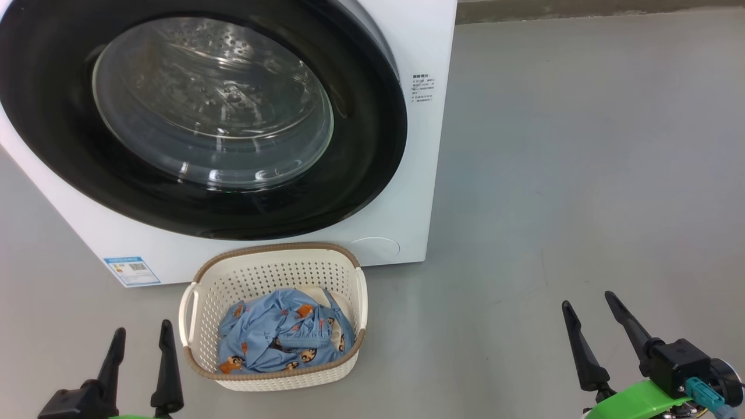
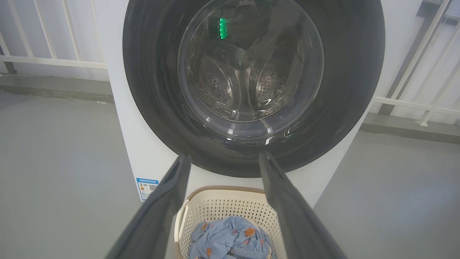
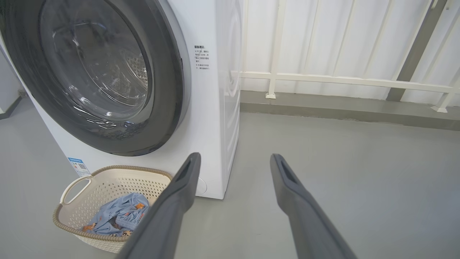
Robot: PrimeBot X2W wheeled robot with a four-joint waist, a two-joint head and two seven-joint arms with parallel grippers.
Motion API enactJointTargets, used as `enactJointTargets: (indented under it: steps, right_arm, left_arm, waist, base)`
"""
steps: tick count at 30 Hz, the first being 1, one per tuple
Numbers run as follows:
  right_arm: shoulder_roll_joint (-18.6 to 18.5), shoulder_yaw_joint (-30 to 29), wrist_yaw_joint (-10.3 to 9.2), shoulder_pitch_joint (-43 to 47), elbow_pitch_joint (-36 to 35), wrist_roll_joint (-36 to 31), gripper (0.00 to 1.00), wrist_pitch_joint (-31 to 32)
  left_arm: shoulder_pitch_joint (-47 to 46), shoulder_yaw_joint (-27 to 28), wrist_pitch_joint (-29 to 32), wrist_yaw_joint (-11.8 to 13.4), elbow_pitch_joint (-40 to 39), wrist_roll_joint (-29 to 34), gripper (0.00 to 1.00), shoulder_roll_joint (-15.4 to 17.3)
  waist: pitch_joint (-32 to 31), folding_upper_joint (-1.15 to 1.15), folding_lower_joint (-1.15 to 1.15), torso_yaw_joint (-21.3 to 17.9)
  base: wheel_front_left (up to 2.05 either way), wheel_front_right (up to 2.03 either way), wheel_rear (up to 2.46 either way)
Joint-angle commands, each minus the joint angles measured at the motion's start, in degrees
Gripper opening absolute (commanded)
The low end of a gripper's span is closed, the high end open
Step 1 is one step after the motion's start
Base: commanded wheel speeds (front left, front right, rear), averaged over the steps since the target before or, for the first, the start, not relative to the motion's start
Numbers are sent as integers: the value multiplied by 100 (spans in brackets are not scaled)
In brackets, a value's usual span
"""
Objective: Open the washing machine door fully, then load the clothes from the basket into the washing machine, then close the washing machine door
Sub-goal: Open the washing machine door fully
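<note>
Grey smooth floor (image 1: 582,145), white railing (image 3: 341,80) behind washing machine (image 1: 420,203); left gripper (image 1: 143,329), right gripper (image 1: 588,299) spread apart, empty

Smooth grey floor (image 1: 582,174); white railing (image 3: 341,79) before pale wall.

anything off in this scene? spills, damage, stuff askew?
Nothing stands out. The washing machine door sits shut and flush, the basket stands upright with the clothes inside it, and the left gripper and right gripper are open and empty.
</note>
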Motion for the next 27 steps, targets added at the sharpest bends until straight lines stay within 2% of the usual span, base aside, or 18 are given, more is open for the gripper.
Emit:
enactJointTargets:
  steps: [1,8,11,18,21,22,27]
  right_arm:
    - [-66,142,8,-141,-154,56,0,-69]
    - [-126,231,8,-171,-123,117,0,-69]
    - [-38,149,8,-190,-177,304,0,-69]
    - [341,-790,8,-289,-352,2385,0,-69]
    - [388,-1133,8,-378,-328,3603,0,-69]
    - [388,-1133,8,-378,-328,3603,0,-69]
    - [353,-1488,8,-641,-152,5457,0,-69]
  left_arm:
    - [-170,183,-37,-9,-111,-28,100,74]
    - [-180,189,-37,-9,-117,-41,100,74]
    - [-182,195,-37,-9,-109,-60,100,74]
    - [-135,213,-37,-9,-117,-118,100,74]
    - [-134,205,-37,-9,-139,-132,100,74]
    - [-134,205,-37,-9,-139,-132,100,74]
    - [-182,162,-37,-9,-186,-130,100,74]
  waist:
    - [2,0,0,2]
    - [31,0,0,1]
    - [54,0,0,-12]
    - [150,0,0,-29]
    - [235,0,0,-24]
    - [235,0,0,-24]
    - [446,0,0,-10]
  base:
    - [0,0,0]
    - [0,0,0]
    - [0,0,0]
    - [0,0,0]
    - [0,0,0]
    - [0,0,0]
    - [0,0,0]
